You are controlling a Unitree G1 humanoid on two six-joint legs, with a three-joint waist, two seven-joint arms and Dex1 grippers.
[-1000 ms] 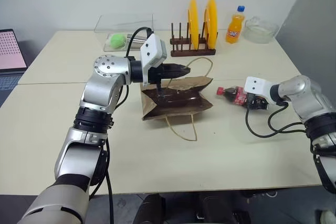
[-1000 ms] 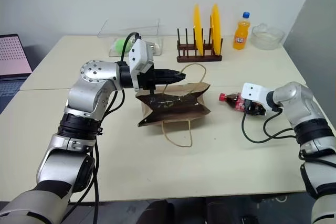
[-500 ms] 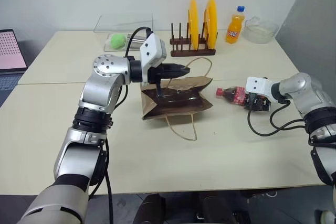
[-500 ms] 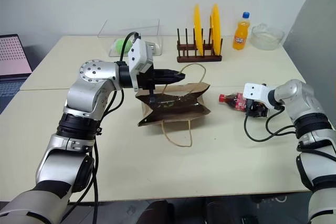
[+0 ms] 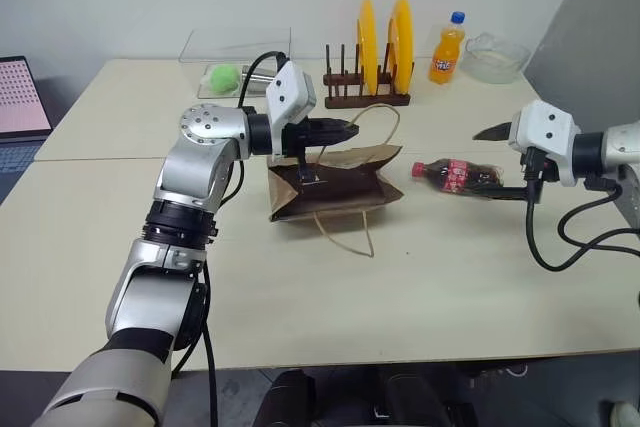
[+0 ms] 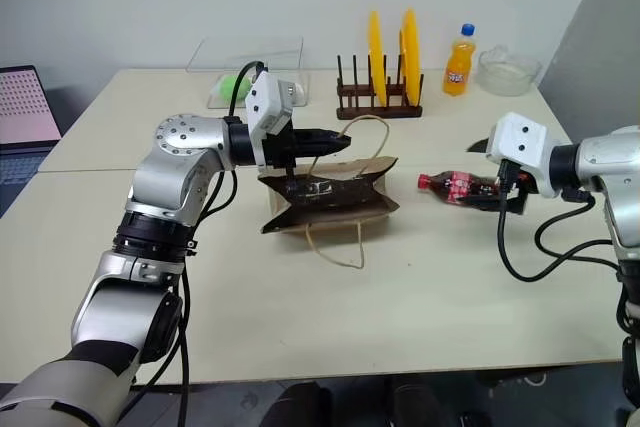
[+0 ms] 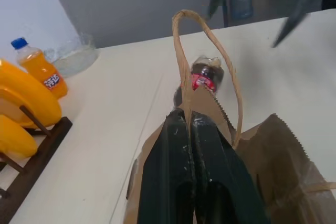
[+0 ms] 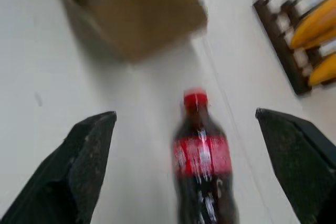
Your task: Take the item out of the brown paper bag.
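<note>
**Bottle out on the table, one gripper pinching the bag**

While I look through the head cameras, I count one brown paper bag (image 5: pixel 335 187), one cola bottle (image 5: pixel 458 175), one orange soda bottle (image 5: pixel 446 48), two yellow plates (image 5: pixel 385 32) in one wooden rack (image 5: pixel 365 97), one clear box (image 5: pixel 235 57) with a green ball (image 5: pixel 223 75), and one glass bowl (image 5: pixel 497 55).

My left gripper (image 5: pixel 345 131) has its fingers pressed together on one loop handle (image 7: pixel 202 40) of the bag, above the bag's mouth. The second handle (image 5: pixel 345 237) lies flat on the table (image 5: pixel 300 297) toward me.

The cola bottle lies on its side on the table, outside the bag, just beside the bag's right end, its red cap toward the bag.

My right gripper (image 5: pixel 497 159) hangs above the bottle with fingers spread wide and touches nothing.

Much bare table is between the bag and the near edge. The rack, soda bottle and bowl stand well apart, along the far edge.
</note>
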